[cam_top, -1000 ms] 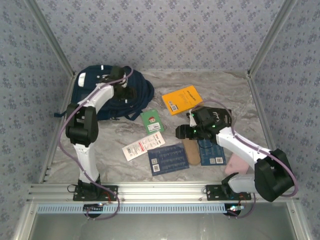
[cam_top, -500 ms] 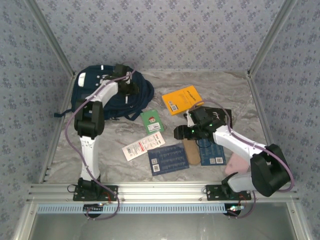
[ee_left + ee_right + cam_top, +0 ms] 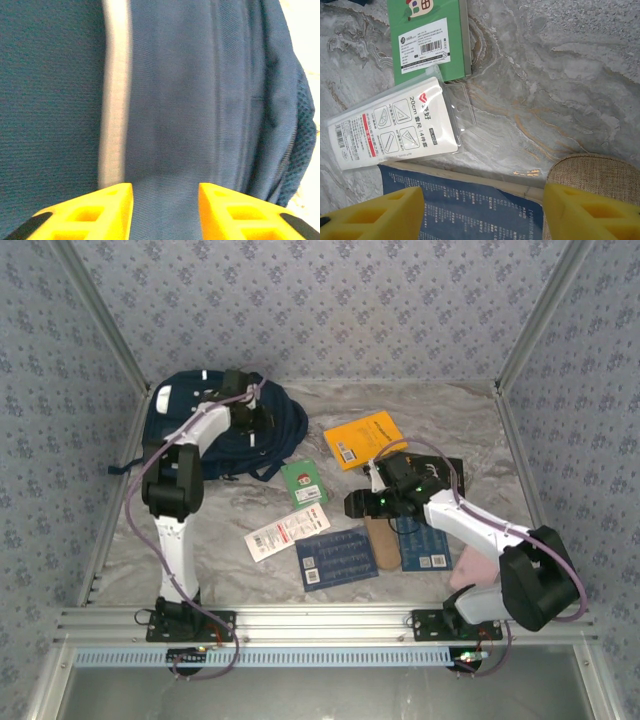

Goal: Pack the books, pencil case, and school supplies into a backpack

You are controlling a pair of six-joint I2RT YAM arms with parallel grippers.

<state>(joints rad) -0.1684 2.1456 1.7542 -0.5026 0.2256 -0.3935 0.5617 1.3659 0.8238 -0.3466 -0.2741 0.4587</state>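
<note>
Marbled tabletop (image 3: 470, 425) looks slick. My right gripper (image 3: 482, 212) hangs spread by the pencil case (image 3: 592, 172), likely soft and light, best pinched mid-body. Left gripper (image 3: 165, 207) gapes over the limp backpack (image 3: 190, 100).

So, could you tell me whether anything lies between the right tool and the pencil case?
Nothing visible does. The open right tool is right by the pencil case, whose uncovered end shows beside it; the white packet lies off to the other side.

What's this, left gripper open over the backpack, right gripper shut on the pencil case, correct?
No: the right wrist view shows the right gripper open, the pencil case by one finger. The left gripper is open over the backpack.
</note>
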